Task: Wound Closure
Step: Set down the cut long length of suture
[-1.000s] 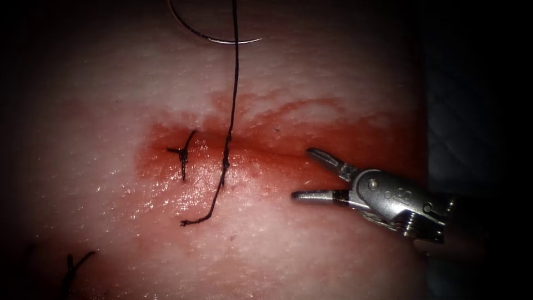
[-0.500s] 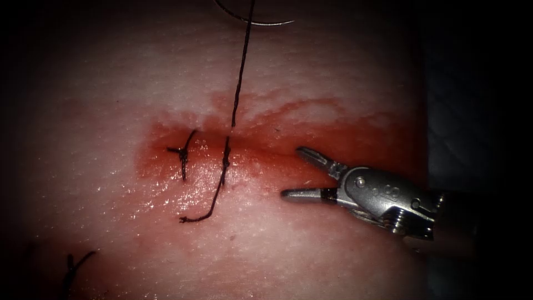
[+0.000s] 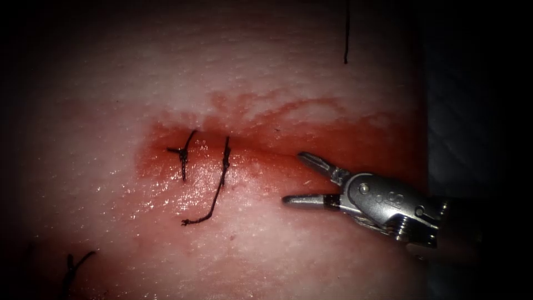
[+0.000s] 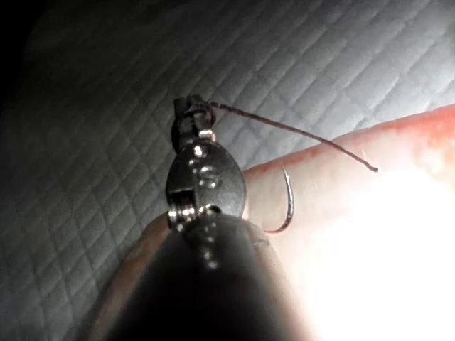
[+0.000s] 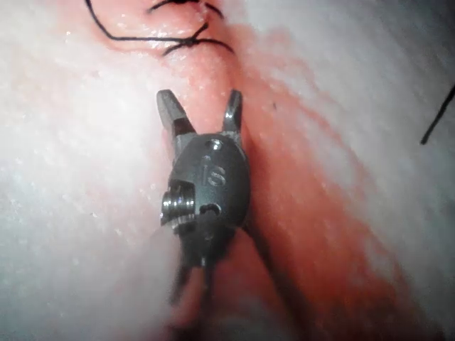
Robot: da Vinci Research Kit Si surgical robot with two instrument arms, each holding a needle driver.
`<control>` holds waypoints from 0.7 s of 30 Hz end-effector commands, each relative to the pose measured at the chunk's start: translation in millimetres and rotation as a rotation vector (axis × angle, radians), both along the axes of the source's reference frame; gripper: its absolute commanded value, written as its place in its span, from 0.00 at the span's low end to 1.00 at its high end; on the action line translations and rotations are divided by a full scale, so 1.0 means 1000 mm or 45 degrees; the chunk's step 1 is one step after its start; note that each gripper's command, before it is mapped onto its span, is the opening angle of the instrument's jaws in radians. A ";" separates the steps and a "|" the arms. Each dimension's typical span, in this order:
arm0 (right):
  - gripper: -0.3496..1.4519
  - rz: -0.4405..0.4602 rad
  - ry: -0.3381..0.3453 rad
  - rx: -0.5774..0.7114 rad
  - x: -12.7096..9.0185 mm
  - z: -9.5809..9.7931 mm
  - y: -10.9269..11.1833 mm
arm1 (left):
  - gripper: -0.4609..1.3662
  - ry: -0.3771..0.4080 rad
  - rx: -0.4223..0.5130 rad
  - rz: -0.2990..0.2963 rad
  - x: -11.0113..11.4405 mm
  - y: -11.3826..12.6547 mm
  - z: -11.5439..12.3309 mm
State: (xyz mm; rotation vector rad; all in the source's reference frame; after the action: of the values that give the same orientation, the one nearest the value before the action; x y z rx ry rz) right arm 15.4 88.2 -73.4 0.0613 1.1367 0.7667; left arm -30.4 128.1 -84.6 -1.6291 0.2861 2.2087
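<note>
From its wrist view, the left gripper (image 4: 190,108) pinches the thread (image 4: 298,133), the needle (image 4: 286,206) hanging free of the tissue (image 4: 334,192). The endoscope view shows the right gripper (image 3: 293,179) spread and empty over the cut (image 3: 266,151), right of a knotted stitch (image 3: 225,161). Where the thread joins the needle is hidden.

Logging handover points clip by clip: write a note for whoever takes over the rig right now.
Left tool: jaws shut on the thread. The needle hangs beside it, out of the tissue.
Right tool: jaws open, holding nothing, at the right part of the cut.
Done: first stitch and second stitch, both knotted, on the cut's left part.
Left: the cut's right part appears unstitched.
</note>
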 end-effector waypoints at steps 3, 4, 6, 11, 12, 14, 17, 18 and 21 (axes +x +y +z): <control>0.79 -0.006 0.004 0.003 -0.0003 -0.0004 0.0000 | 0.06 -0.026 0.032 0.032 -0.0008 -0.0019 0.0028; 0.79 -0.006 0.004 0.003 -0.0003 -0.0004 0.0000 | 0.06 -0.028 0.040 0.037 -0.0009 -0.0023 0.0034; 0.79 -0.006 0.004 0.003 -0.0003 -0.0004 0.0000 | 0.06 -0.016 0.063 0.047 -0.0008 -0.0035 0.0050; 0.79 -0.008 0.002 0.005 -0.0003 -0.0004 -0.0001 | 0.06 0.043 0.134 0.057 0.0008 -0.0066 0.0089; 0.79 -0.008 0.002 0.005 -0.0003 -0.0004 -0.0001 | 0.06 0.052 0.155 0.065 0.0012 -0.0072 0.0095; 0.79 -0.009 0.002 0.005 -0.0003 -0.0004 -0.0001 | 0.06 0.068 0.189 0.082 0.0022 -0.0081 0.0106; 0.80 -0.008 0.002 0.005 -0.0003 -0.0004 -0.0001 | 0.06 0.093 0.242 0.109 0.0041 -0.0094 0.0125; 0.80 -0.008 0.002 0.005 -0.0003 -0.0004 -0.0001 | 0.06 0.097 0.264 0.115 0.0049 -0.0099 0.0133; 0.80 -0.009 0.002 0.005 -0.0004 -0.0004 -0.0001 | 0.06 0.114 0.303 0.125 0.0059 -0.0106 0.0146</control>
State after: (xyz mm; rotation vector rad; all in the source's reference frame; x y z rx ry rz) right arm 15.1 88.1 -73.8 0.0669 1.1349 0.7645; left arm -24.1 117.2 -69.5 -1.4377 -0.0274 2.2891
